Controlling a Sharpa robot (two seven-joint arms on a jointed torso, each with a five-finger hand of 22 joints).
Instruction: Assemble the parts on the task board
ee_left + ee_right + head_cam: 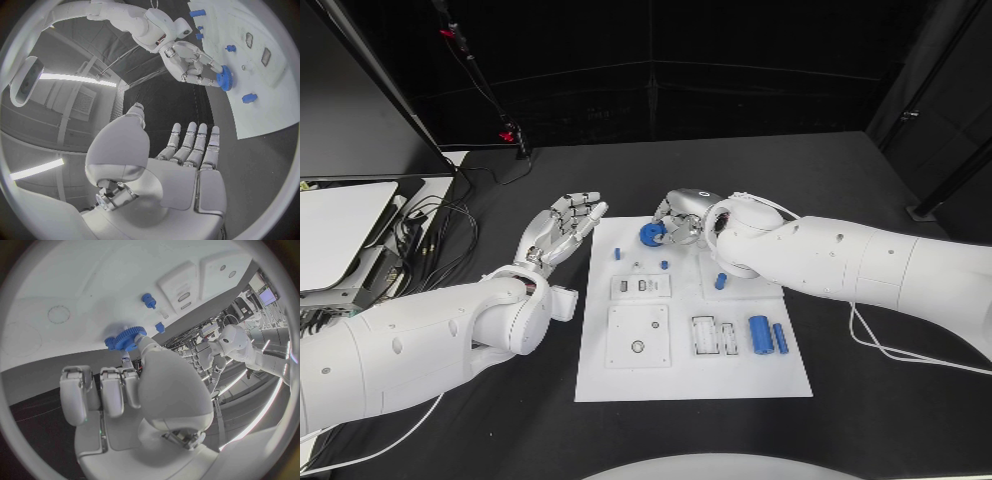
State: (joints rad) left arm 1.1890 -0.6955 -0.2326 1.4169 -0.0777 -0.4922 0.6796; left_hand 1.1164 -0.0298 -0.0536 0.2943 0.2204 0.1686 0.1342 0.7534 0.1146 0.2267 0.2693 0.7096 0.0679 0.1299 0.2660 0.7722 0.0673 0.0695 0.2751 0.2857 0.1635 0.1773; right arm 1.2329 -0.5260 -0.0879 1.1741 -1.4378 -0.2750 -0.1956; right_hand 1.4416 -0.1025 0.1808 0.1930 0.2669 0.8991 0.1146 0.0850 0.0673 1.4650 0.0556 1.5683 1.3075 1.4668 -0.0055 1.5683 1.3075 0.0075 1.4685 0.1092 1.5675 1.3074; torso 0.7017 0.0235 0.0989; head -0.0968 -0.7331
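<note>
Gripping a blue gear (651, 235) over the far left corner of the task board (691, 380), the right hand (684, 218) pinches it between its fingertips. On the board, a blue cylinder (759, 334) and a thinner blue pin (780, 338) lie beside rectangular slots (715, 335) near the right edge. Beside the board, the left hand (564, 225) hovers over the black tabletop (877, 420), fingers straight, grasping nothing.

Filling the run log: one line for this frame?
right hand: holds round blue toothed gear at white task board far-left corner | left hand: open, off board | blue cylinder: lying on board
</note>
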